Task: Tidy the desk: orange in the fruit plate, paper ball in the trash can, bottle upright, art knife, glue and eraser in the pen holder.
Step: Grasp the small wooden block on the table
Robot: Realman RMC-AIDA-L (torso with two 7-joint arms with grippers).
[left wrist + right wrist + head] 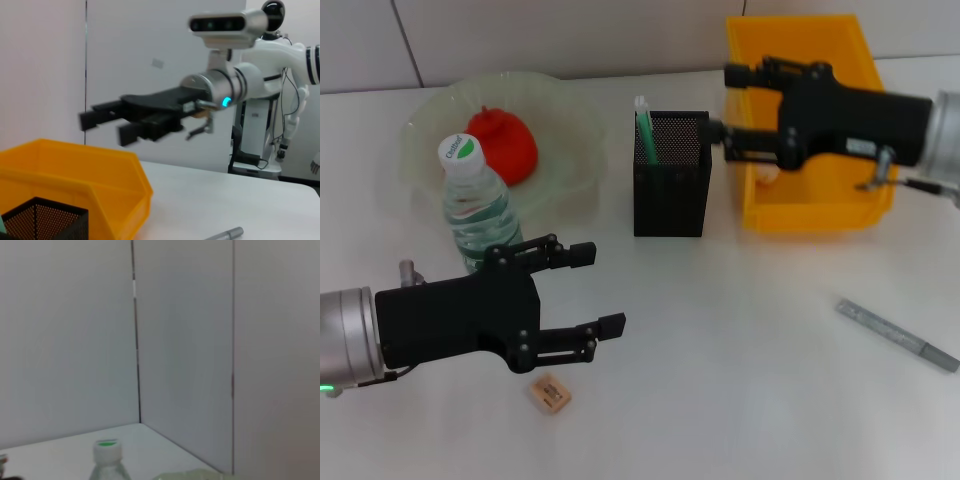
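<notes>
White desk (760, 350), grey panelled walls (185, 340), yellow bin (815, 215) at back

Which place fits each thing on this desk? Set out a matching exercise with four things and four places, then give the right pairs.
1 orange
2 eraser
3 art knife
4 bottle

A on the table by the left gripper
B in the fruit plate
C upright before the fruit plate
D flat on the table, right side

Pairs: 1-B, 2-A, 3-D, 4-C
</notes>
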